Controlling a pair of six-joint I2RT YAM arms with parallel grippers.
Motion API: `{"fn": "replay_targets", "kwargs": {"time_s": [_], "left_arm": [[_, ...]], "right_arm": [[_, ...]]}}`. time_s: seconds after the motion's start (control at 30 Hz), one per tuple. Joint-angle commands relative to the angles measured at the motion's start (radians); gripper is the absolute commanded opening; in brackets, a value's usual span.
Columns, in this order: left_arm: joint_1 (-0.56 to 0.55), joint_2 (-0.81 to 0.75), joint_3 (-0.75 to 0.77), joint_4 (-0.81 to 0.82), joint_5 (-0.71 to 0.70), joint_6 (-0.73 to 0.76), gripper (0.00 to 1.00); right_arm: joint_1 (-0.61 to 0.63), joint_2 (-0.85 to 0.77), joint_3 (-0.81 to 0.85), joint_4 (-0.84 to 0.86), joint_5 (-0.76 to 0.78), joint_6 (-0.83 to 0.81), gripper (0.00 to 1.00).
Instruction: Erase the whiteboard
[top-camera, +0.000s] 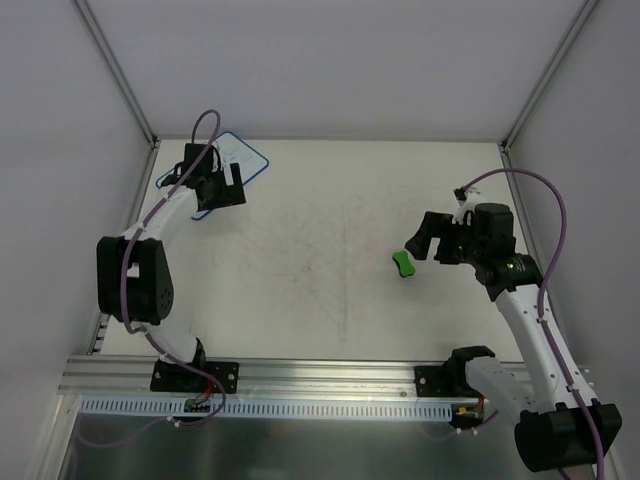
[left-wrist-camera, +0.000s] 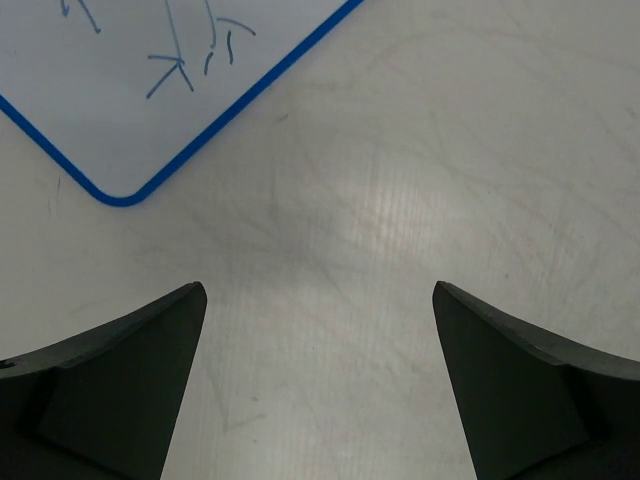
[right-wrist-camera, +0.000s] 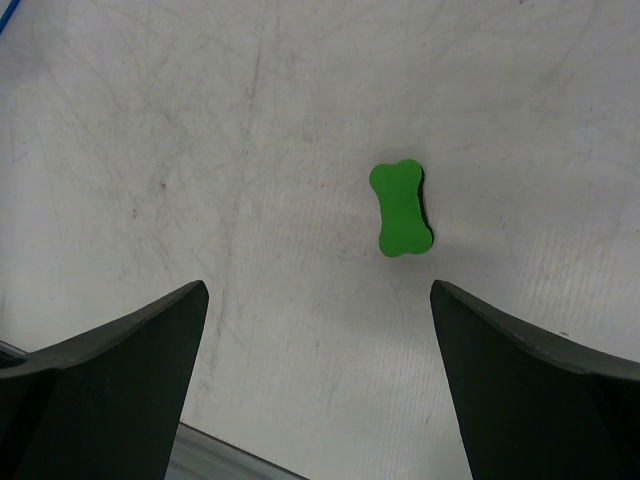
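At the upper left of the overhead view, the whiteboard (top-camera: 243, 158) lies flat on the counter (top-camera: 330, 220), turned diagonally and carrying thin dark scribbles. The left tool (left-wrist-camera: 320, 300) hangs just off its rounded corner, jaws spread wide and empty; in the left wrist view the board lies to the upper left. The green bone-shaped block (right-wrist-camera: 402, 210) (probably the eraser) sits well apart from the board, right of centre, just left of the right tool (right-wrist-camera: 320, 300), which is likewise released and holds nothing. The block's long axis runs nearly top to bottom in that frame. The right arm is nearer. The counter is pale and scuffed; white walls enclose it.
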Motion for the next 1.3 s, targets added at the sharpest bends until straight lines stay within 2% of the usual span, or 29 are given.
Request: {"fn": "replay_targets", "kwargs": {"time_s": [0.0, 0.13, 0.33, 0.5, 0.93, 1.1, 1.27], "left_arm": [[-0.005, 0.095, 0.142, 0.022, -0.069, 0.024, 0.99], [0.004, 0.269, 0.254, 0.019, -0.084, 0.038, 0.97], [0.030, 0.411, 0.362, 0.018, -0.054, 0.029, 0.91], [0.036, 0.465, 0.383, 0.008, -0.049, 0.044, 0.88], [0.068, 0.538, 0.395, -0.035, -0.043, 0.105, 0.91], [0.067, 0.522, 0.380, -0.059, 0.058, 0.139, 0.86], [0.061, 0.502, 0.362, -0.128, 0.120, 0.171, 0.68]], "right_arm": [[0.005, -0.001, -0.011, 0.025, -0.030, 0.016, 0.99], [0.005, -0.008, -0.017, 0.025, -0.038, 0.016, 0.99], [0.005, -0.053, -0.035, 0.029, -0.066, 0.016, 0.99], [0.007, -0.093, -0.060, 0.031, -0.052, 0.042, 0.99], [0.005, -0.191, -0.101, 0.025, -0.089, 0.046, 0.99], [0.007, -0.215, -0.104, 0.016, -0.092, 0.054, 0.99], [0.005, -0.231, -0.104, 0.012, -0.093, 0.054, 0.99]]}}
